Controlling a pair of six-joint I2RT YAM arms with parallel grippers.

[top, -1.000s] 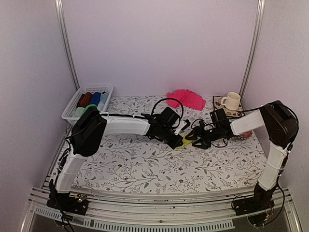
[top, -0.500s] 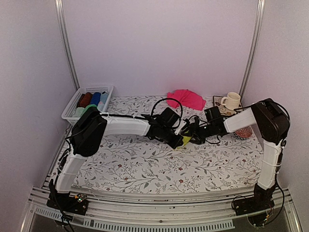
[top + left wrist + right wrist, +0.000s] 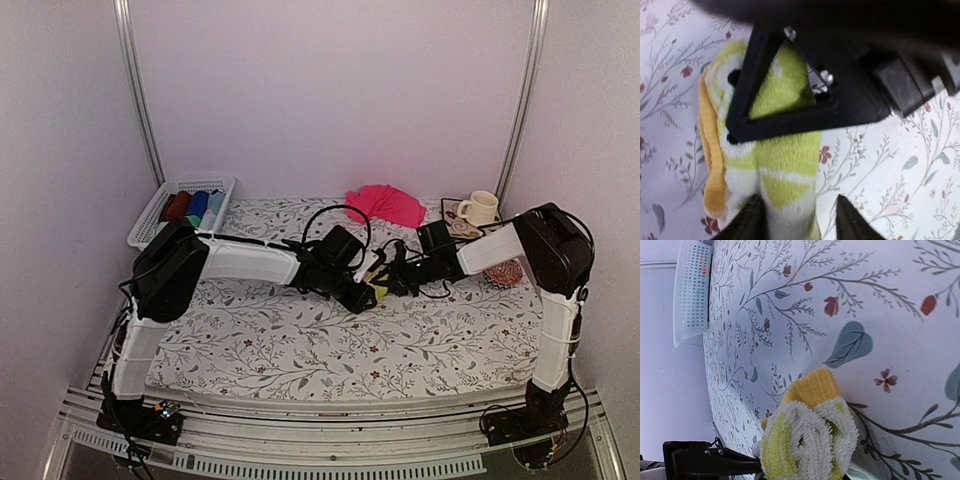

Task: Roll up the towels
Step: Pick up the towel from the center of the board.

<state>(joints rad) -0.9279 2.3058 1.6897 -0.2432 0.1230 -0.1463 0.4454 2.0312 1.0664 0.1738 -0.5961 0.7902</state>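
The lime-yellow towel (image 3: 785, 165), patterned white and orange, lies rolled on the flowered table near its middle (image 3: 378, 292). My left gripper (image 3: 800, 222) is open around one end of the roll: its left finger touches the cloth and its right finger (image 3: 850, 222) stands apart. My right gripper (image 3: 395, 278) comes in from the right and is shut on the roll, with one black finger (image 3: 790, 120) lying across it. The roll's spiral end (image 3: 807, 445) fills the bottom of the right wrist view. The hot pink towel (image 3: 385, 203) lies crumpled and flat at the back.
A white basket (image 3: 150, 222) holding dark red, blue and green cloth rolls stands at the back left. A cream mug (image 3: 480, 208) on a coaster is at the back right. A red-orange woven pad (image 3: 505, 272) lies under the right arm.
The right gripper has moved left onto the lime-yellow roll and closed on it. The left gripper's jaws have opened off the roll.
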